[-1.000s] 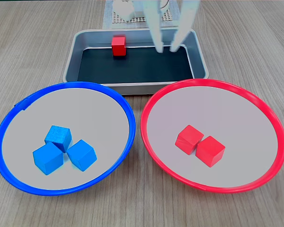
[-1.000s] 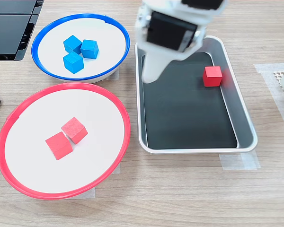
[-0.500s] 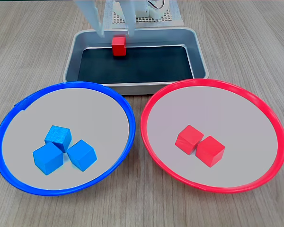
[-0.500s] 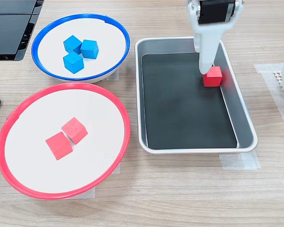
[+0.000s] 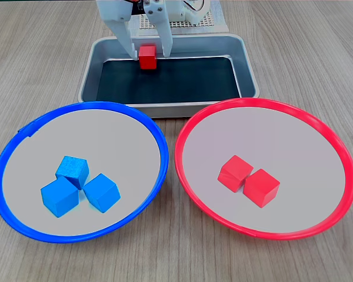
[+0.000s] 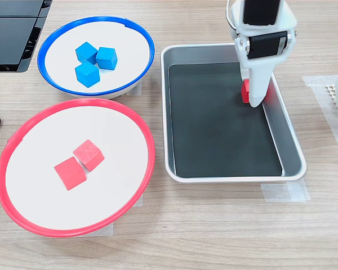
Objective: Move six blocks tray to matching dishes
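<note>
While I watch both fixed views, the gripper (image 5: 147, 53) stands low inside the tray (image 5: 100, 50), its two white fingers (image 5: 125, 41) spread apart, one on each side of the last red block in the tray (image 5: 147, 57). I cannot tell whether the fingers touch the block; a narrow gap shows on each side in a fixed view. In a fixed view, the arm covers most of that block, which sits on the black bottom near the tray's right wall (image 6: 245, 91).

Block positions:
- Blue-rimmed dish (image 5: 23, 132): three blue blocks (image 5: 72, 170), clustered and touching.
- Red-rimmed dish (image 5: 335, 141): two red blocks (image 5: 235, 172), side by side and touching.

Both dishes and the tray rest on a wooden table (image 5: 317, 64).
</note>
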{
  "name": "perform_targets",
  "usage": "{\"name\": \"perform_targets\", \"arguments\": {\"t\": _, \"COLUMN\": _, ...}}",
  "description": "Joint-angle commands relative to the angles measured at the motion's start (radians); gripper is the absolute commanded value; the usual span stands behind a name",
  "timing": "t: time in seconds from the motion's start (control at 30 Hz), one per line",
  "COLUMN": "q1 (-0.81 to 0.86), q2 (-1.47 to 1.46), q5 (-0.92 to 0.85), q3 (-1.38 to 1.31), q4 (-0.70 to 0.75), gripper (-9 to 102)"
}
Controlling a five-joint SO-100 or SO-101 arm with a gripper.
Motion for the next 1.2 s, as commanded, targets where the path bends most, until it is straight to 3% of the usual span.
{"name": "perform_targets", "arguments": {"t": 0.0, "q1": -0.008, "q2": 0.029, "q5": 0.003, "q3": 0.014, "q4": -0.026, "gripper": 8}}
{"name": "perform_targets", "arguments": {"t": 0.2, "q1": -0.012, "q2": 0.031, "q5": 0.011, "q3": 0.041, "q4": -0.066, "gripper": 1}}
{"name": "perform_targets", "arguments": {"t": 0.3, "q1": -0.055, "q2": 0.043, "q5": 0.100, "q3": 0.009, "q4": -0.066, "gripper": 0}}
{"name": "perform_targets", "arguments": {"t": 0.5, "q1": -0.249, "q2": 0.048, "q5": 0.552, "q3": -0.278, "q4": -0.015, "gripper": 0}}
{"name": "perform_targets", "arguments": {"t": 0.73, "q1": -0.413, "q2": -0.002, "q5": 1.034, "q3": -0.479, "q4": -0.385, "gripper": 0}}
{"name": "perform_targets", "arguments": {"t": 0.8, "q1": -0.431, "q2": -0.008, "q5": 1.072, "q3": -0.476, "q4": -0.469, "gripper": 4}}
{"name": "perform_targets", "arguments": {"t": 0.97, "q1": -0.442, "q2": -0.008, "q5": 1.078, "q3": -0.422, "q4": -0.545, "gripper": 24}}
{"name": "perform_targets", "arguments": {"t": 1.17, "q1": -0.420, "q2": 0.025, "q5": 1.060, "q3": -0.371, "q4": -0.534, "gripper": 19}}
